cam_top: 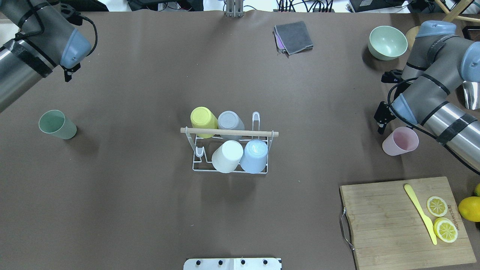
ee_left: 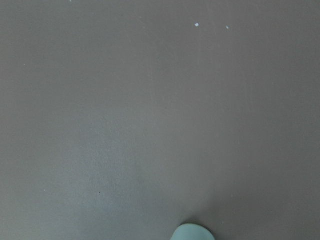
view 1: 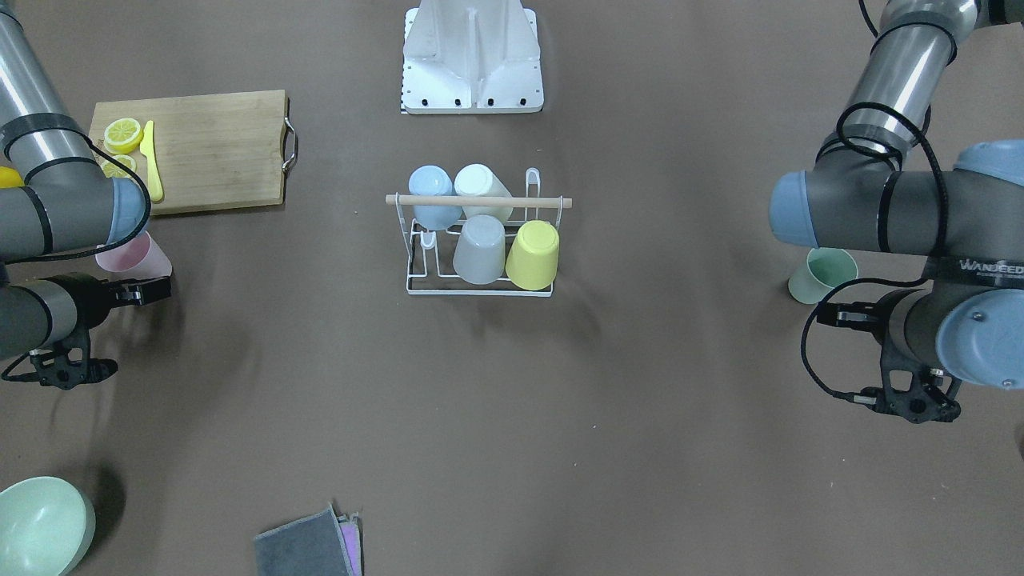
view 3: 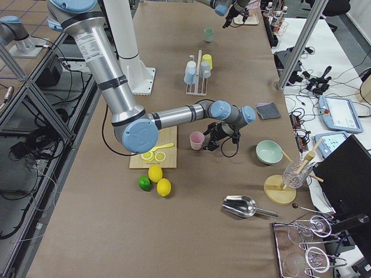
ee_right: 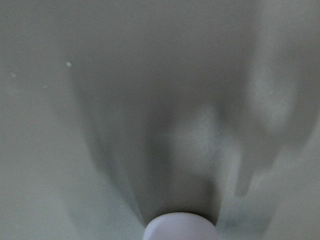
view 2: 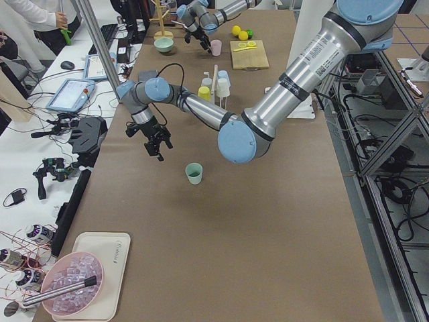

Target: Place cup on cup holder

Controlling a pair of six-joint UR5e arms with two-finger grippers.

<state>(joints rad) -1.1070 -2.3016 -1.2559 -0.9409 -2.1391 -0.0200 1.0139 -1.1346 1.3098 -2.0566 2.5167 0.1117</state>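
- green cup (cam_top: 57,125): well left of the cup holder, upright, mouth up.
- left gripper (cam_top: 67,77): farther left than that cup and on the holder's far side. The cup lies apart from it, toward the robot. Jaws: wide open.
- cup holder (cam_top: 228,131): four cups sit upturned on its prongs. One prong is bare at its near-left corner, another at its far-right.
- right gripper (cam_top: 380,125): well right of the holder, with the pink cup just beside it on the robot's side. Jaws spread wide.
- pink cup (cam_top: 399,141): upright, mouth up. Right arm likely nearest a pickup. The cup needs inverting. Nothing stands between it and the holder's far-right prong.
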